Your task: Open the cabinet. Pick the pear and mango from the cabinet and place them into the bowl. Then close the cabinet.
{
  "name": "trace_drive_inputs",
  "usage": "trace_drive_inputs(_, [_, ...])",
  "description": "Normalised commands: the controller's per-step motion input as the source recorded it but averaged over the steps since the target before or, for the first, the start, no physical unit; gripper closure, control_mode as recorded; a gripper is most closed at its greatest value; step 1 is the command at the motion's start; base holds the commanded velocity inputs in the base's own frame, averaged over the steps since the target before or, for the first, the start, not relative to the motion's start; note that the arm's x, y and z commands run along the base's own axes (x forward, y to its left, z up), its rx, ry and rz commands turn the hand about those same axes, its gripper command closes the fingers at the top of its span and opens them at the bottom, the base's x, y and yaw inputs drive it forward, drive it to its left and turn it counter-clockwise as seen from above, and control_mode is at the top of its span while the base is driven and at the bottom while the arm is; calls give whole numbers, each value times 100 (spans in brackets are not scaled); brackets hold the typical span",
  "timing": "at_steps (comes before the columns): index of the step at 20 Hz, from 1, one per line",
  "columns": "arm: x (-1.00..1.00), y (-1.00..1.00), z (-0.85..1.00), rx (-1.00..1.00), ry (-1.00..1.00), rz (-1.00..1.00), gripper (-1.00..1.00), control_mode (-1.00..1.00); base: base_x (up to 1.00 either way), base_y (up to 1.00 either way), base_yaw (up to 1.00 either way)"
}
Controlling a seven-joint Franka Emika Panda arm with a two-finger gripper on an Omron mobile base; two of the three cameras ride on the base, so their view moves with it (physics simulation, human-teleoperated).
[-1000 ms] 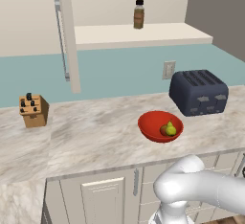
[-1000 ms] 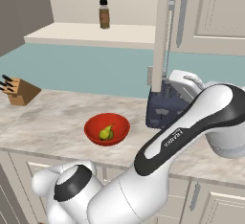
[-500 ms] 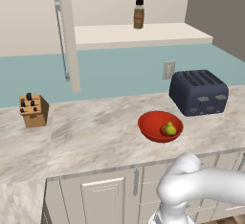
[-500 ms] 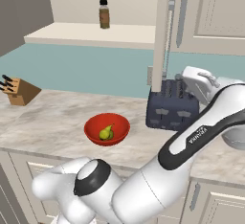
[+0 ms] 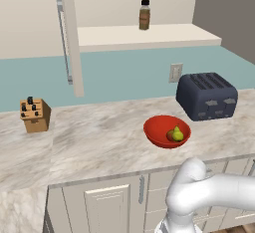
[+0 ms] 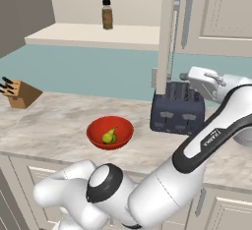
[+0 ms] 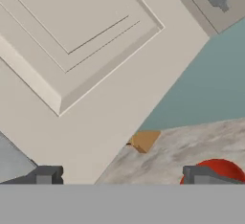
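While its fingers point(image 7: 124, 175) stand spread wide and empty, the arm point(image 6: 206, 140) reaches up beside the open cabinet point(image 6: 166, 32) door.

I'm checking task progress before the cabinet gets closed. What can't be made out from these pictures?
- Mango: in the left base view a second fruit behind the pear in the bowl is too small to identify.
- Cabinet right door's front: edge-on in the right base view.
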Motion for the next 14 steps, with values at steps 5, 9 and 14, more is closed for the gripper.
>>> trace_drive_inputs(5, [25, 18, -1, 0, -1, 3, -100, -100, 0, 0, 0])
trace_drive_inputs(9, [7, 36, -2, 0, -4, 3, -100, -100, 0, 0, 0])
trace_drive_inputs(14, [6, 43, 0, 0, -1, 1, -100, -100, 0, 0, 0])
